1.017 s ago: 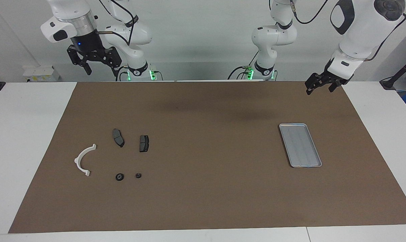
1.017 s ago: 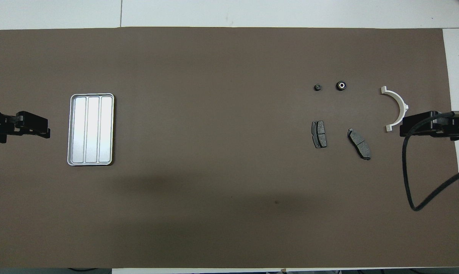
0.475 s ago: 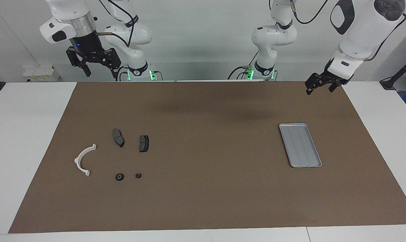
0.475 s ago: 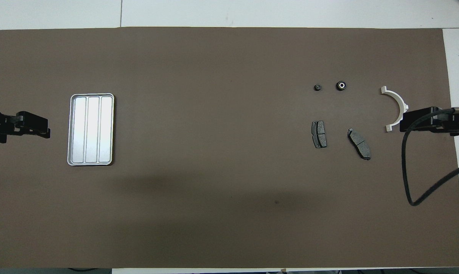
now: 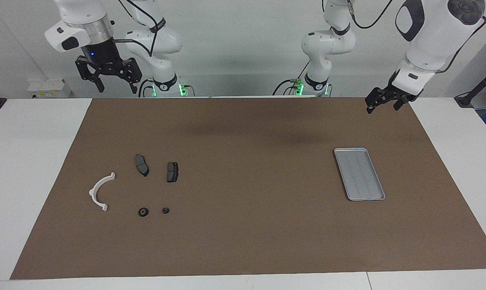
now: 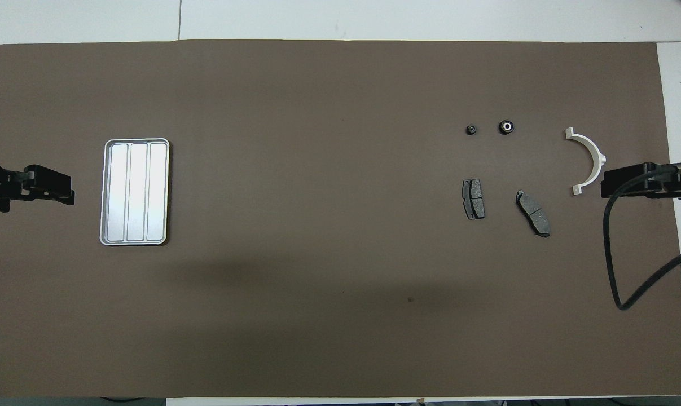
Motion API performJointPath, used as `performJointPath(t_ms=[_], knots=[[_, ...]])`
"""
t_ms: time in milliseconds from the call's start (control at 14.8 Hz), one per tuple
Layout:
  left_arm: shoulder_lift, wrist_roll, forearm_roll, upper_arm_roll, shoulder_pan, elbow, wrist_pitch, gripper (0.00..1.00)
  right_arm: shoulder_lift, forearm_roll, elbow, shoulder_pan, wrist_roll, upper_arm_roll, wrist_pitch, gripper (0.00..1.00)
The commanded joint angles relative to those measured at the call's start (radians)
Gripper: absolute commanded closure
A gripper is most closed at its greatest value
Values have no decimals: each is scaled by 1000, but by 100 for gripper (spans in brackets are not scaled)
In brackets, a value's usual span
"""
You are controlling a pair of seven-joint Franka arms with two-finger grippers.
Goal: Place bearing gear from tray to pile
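Facing view: the tray (image 5: 359, 174) lies toward the left arm's end of the brown mat (image 5: 251, 241) and looks bare, only its ribbed floor showing. The pile sits toward the right arm's end: a white arc (image 5: 100, 191), two pads (image 5: 141, 164) (image 5: 172, 171), and, farther from the robots than those, two small dark round parts, one ring (image 5: 143, 212) and a smaller ring (image 5: 165, 210). I take one of these for the bearing gear, so the task is not yet done. The right gripper (image 5: 108, 76) hangs high over the right arm's end of the mat, fingers spread wide and holding nothing. The left gripper (image 5: 383, 101) hovers high over the left arm's end of the mat, beside the tray, also wide apart and holding nothing.

Overhead view: the tray (image 6: 135, 142) shows three bright, vacant lanes; nothing is in it. The ring (image 6: 506, 127) and smaller ring (image 6: 471, 129) rest apart from each other, near the arc (image 6: 591, 155) and farther from the robots than the pads (image 6: 474, 199) (image 6: 533, 213). The left gripper (image 6: 64, 194) stands beside the tray; the right gripper (image 6: 614, 183) is just beside the arc's lower end.

With the gear still to carry, the sound move is for both arms to stay clear of the other loose parts, especially the right one, whose cable (image 6: 616, 265) hangs close by the arc.
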Motion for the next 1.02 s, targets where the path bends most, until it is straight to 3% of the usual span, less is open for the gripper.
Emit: performJointPath(t_ms=[0, 949], knots=[[-18, 7, 12, -6, 6, -9, -4, 0, -15, -9, -13, -14, -30, 10, -3, 0], [-18, 7, 12, -6, 6, -9, -4, 0, -9, 41, -3, -8, -17, 10, -4, 0]])
